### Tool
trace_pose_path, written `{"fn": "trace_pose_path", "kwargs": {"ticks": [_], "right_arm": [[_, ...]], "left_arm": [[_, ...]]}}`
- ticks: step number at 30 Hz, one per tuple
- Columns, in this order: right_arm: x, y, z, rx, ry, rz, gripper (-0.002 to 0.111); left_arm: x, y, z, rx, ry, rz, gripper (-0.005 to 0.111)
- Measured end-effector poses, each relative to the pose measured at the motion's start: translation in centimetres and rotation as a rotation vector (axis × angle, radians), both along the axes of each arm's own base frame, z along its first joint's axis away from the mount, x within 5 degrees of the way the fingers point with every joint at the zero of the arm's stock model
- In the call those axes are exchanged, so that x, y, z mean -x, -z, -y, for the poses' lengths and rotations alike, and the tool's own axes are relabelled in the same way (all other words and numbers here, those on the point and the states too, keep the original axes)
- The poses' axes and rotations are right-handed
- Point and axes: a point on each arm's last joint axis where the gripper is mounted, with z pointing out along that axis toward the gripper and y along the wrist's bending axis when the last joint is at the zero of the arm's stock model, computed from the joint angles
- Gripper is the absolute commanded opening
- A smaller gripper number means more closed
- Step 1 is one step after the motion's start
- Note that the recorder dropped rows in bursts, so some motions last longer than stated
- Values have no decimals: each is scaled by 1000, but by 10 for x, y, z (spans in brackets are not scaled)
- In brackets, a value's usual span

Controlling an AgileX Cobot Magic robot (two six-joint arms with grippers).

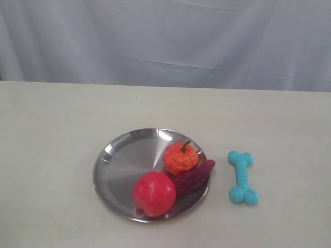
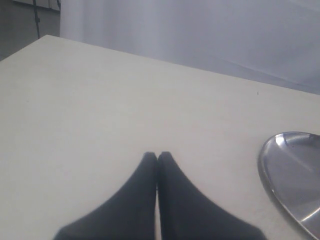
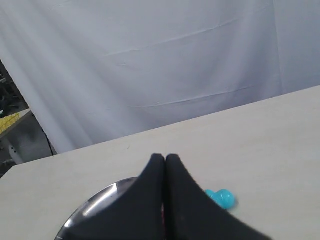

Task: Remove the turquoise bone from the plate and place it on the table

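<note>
The turquoise bone (image 1: pixel 242 177) lies flat on the off-white table (image 1: pixel 51 134), just right of the silver plate (image 1: pixel 119 160) and apart from its rim. One lobed end of the bone (image 3: pixel 222 198) shows beside my right gripper (image 3: pixel 164 157), which is shut with nothing held and hovers above the plate's edge (image 3: pixel 95 205). My left gripper (image 2: pixel 157 156) is shut and empty over bare table, left of the plate rim (image 2: pixel 280 175). Neither gripper appears in the exterior view.
On the plate sit a red apple (image 1: pixel 154 194), an orange pumpkin-like toy (image 1: pixel 181 157) and a purple ribbed vegetable (image 1: pixel 194 176) overhanging the rim towards the bone. A grey-white curtain (image 1: pixel 165 41) hangs behind the table's far edge.
</note>
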Motion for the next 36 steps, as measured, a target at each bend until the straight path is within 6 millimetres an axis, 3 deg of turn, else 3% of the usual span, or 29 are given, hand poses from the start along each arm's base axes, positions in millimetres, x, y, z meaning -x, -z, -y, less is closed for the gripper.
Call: {"fn": "trace_pose_path", "kwargs": {"ticks": [11, 21, 36], "right_arm": [[-4, 58, 0, 54, -17, 9, 0], [2, 63, -3, 292, -52, -15, 0], [3, 76, -5, 308, -90, -152, 0]], "left_arm": [[0, 0, 0, 0, 0, 0, 0], [0, 0, 0, 0, 0, 0, 0], [0, 0, 0, 0, 0, 0, 0]]}}
